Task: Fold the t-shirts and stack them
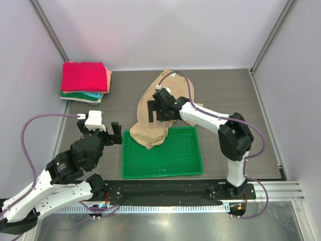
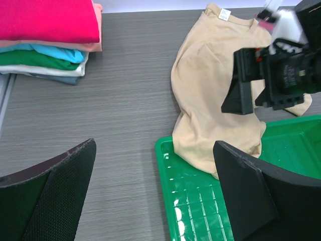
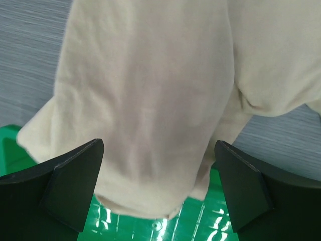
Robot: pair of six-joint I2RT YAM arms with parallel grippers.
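A tan t-shirt (image 1: 153, 108) lies crumpled on the table, its lower end draped over the far left corner of the green tray (image 1: 185, 168). It also shows in the left wrist view (image 2: 210, 100) and the right wrist view (image 3: 150, 90). A stack of folded t-shirts (image 1: 85, 80), pink-red on top, sits at the far left; it shows in the left wrist view (image 2: 47, 37) too. My right gripper (image 1: 156, 111) is open and hovers over the tan shirt, holding nothing. My left gripper (image 1: 109, 134) is open and empty, left of the tray.
The green tray (image 2: 200, 201) stands at the near middle of the table. Grey walls and metal frame posts close in the table's sides and back. Bare dark wood tabletop (image 1: 230, 95) lies right of the shirt.
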